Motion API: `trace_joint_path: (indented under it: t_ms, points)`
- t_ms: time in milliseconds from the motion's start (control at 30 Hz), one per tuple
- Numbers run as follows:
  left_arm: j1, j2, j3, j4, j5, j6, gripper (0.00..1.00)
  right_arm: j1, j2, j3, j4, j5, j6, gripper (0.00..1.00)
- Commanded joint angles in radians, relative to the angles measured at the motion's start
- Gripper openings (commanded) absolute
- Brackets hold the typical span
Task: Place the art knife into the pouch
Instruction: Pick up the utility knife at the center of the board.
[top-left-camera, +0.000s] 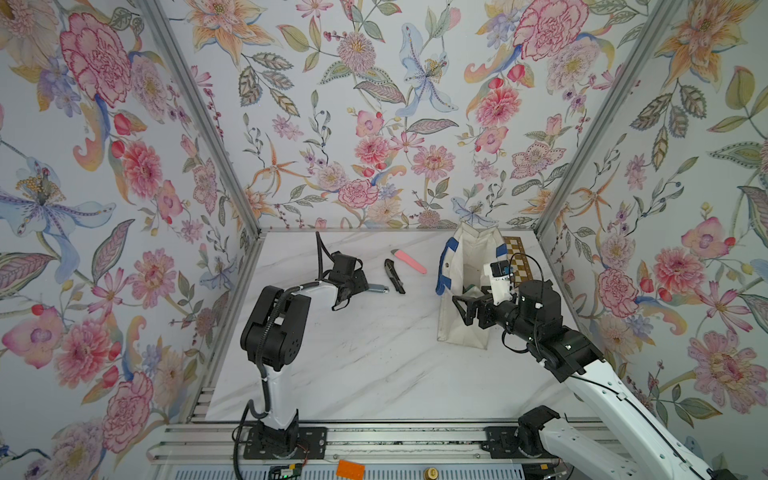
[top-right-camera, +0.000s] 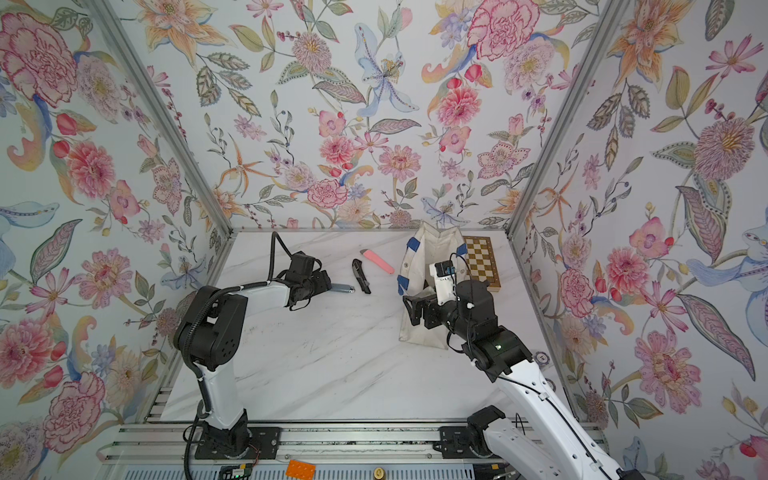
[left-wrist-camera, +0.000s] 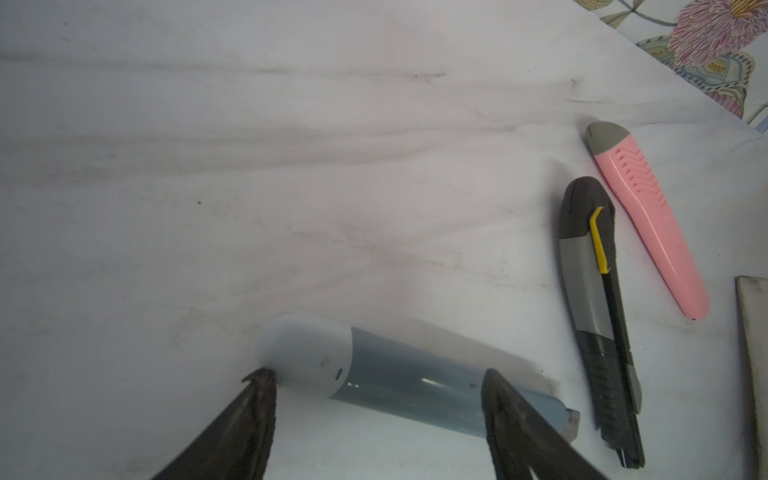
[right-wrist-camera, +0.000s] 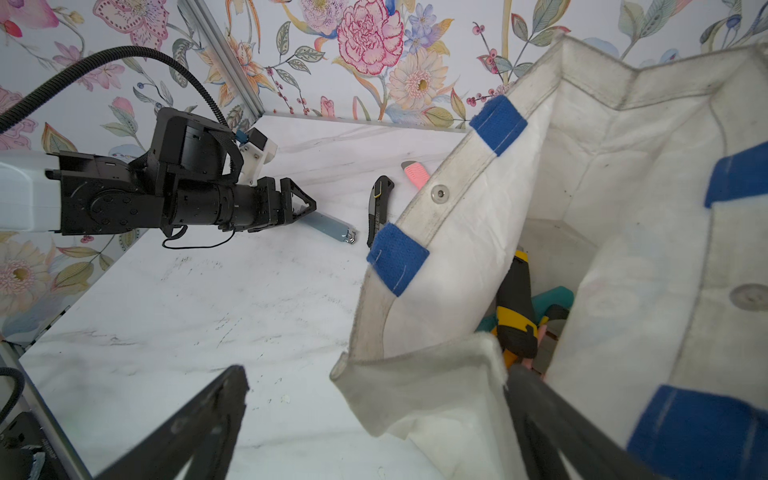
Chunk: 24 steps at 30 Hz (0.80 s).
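Observation:
Three art knives lie on the marble table: a grey-blue one (left-wrist-camera: 395, 374), a black one with a yellow clip (left-wrist-camera: 598, 311) and a pink one (left-wrist-camera: 648, 216). My left gripper (left-wrist-camera: 376, 374) is open and low over the grey-blue knife (top-left-camera: 376, 289). One fingertip touches its white end and the other crosses its body. The white pouch (top-left-camera: 465, 266) with blue straps stands open at the back right, with several knives inside (right-wrist-camera: 515, 307). My right gripper (right-wrist-camera: 380, 374) is open and hovers above the pouch's near end.
A wooden chequered board (top-left-camera: 519, 262) lies behind the pouch by the right wall. The black knife (top-left-camera: 395, 281) and the pink knife (top-left-camera: 409, 261) lie between the left gripper (top-left-camera: 353, 287) and the pouch. An orange block (top-left-camera: 350, 469) sits on the front rail.

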<state>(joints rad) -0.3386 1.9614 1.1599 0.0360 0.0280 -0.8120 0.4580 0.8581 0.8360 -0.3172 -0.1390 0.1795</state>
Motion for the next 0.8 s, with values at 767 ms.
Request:
trace_joint_path:
  t_ms: [767]
  points:
    - [0.023, 0.221, 0.261, -0.202, -0.006, 0.143, 0.5, -0.096, -0.017, -0.017, -0.009, -0.003, 0.009, 0.99]
